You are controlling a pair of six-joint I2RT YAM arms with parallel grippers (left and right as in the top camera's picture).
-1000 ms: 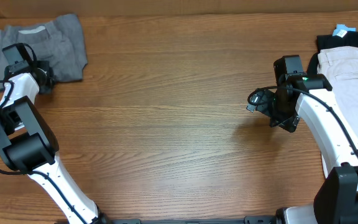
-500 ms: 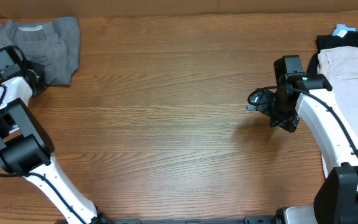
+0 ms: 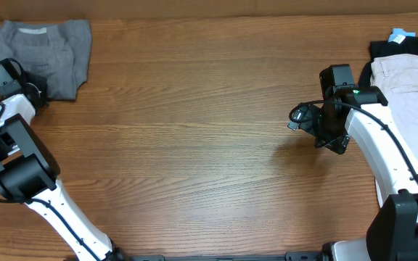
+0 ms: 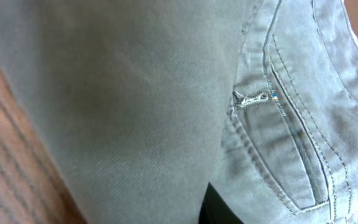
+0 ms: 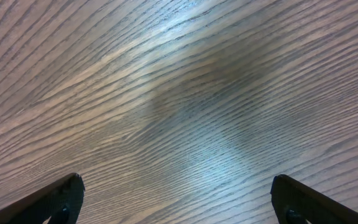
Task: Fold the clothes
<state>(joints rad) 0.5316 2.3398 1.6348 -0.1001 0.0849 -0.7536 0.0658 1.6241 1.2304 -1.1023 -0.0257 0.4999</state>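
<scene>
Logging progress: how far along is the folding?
Done, apparently: the grey shorts lie as a folded bundle in the far-left corner of the table. In hand: the left gripper sits at their near edge, grip unclear; the right gripper hangs open over bare wood. Left: possibly the beige garment far right.

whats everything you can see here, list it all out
shorts: one, grey, far left corner of the table
cream garment: one, cream, far right edge, lying on a black one
black garment: one, black, under the cream garment
tag: one, light blue, at the black garment's far edge
table: one, brown wood, under everything
left claw: one, black, at the shorts' near edge, open or shut not visible
right claw: one, black, open and empty over bare wood on the right
</scene>
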